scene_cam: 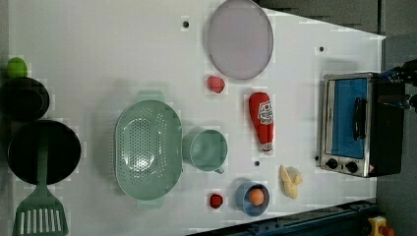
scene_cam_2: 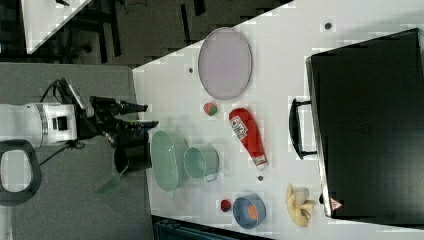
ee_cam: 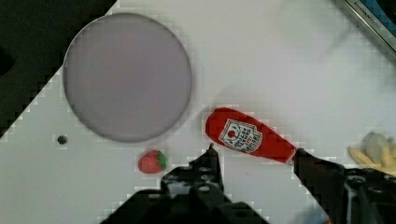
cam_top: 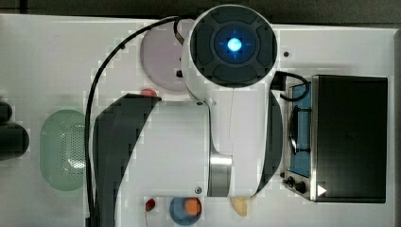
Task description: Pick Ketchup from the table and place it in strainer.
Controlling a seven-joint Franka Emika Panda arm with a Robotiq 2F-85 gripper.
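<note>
Spread wide and holding nothing, fingers [ee_cam: 211,161] of the gripper [ee_cam: 254,156] poised well above the table [scene_cam: 98,44], framing the Ketchup [ee_cam: 250,136] from on high. Lying flat on its side, between the lilac plate [scene_cam: 240,38] and the toaster oven [scene_cam: 351,123], cap end toward the banana [scene_cam: 290,181] in the left view. Best taken by dropping straight down, jaws set across the slim body rather than along it, clear of the strawberry [ee_cam: 152,161] nearby. Then over the green cup [scene_cam: 206,150] to the strainer [scene_cam: 147,147], right beside it at the left view's left and waiting empty
</note>
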